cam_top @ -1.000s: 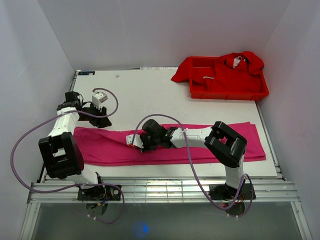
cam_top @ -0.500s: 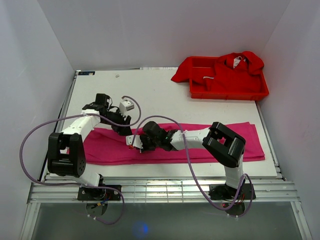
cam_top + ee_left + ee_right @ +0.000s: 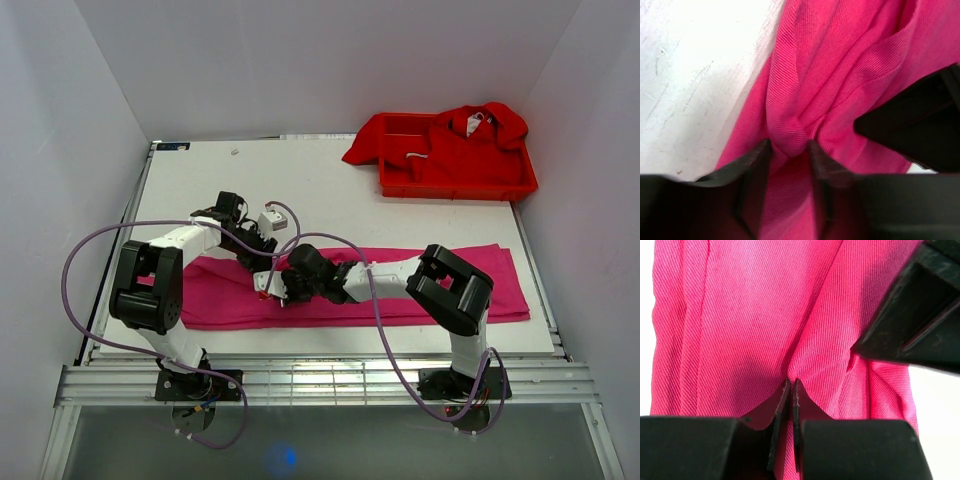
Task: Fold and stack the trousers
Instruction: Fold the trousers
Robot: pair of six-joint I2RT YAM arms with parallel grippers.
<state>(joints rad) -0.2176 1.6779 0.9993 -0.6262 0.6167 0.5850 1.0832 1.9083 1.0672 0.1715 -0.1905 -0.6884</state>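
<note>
Two arms reach to one spot, a little left of the middle of the top view. There the left tool [image 3: 263,255] and the right tool [image 3: 270,285] sit just beside each other, both down on the trousers [image 3: 505,285].

The trousers are pink. They lie on the white worktop [image 3: 300,180] as one long band across the lower middle of the top view, running from near the left arm almost to the right edge. The cloth is flat at the right end and bunched up where the tools are.

In the left wrist view, the left tool [image 3: 789,150] is closing around a thick fold of the trousers. Its jaws are partway apart and closing in on the fold from both sides. Bare worktop shows at the upper left of that view. A dark part of the other arm is at the right.

In the right wrist view, the right tool [image 3: 790,390] is almost fully closed. Its jaws nearly touch and pinch a thin bit of the trousers. Creases in the cloth run up from the tips.

A red tray [image 3: 455,190] sits at the upper right of the top view, well apart from the trousers. Red clothes [image 3: 470,140] fill it and hang over its left rim.
</note>
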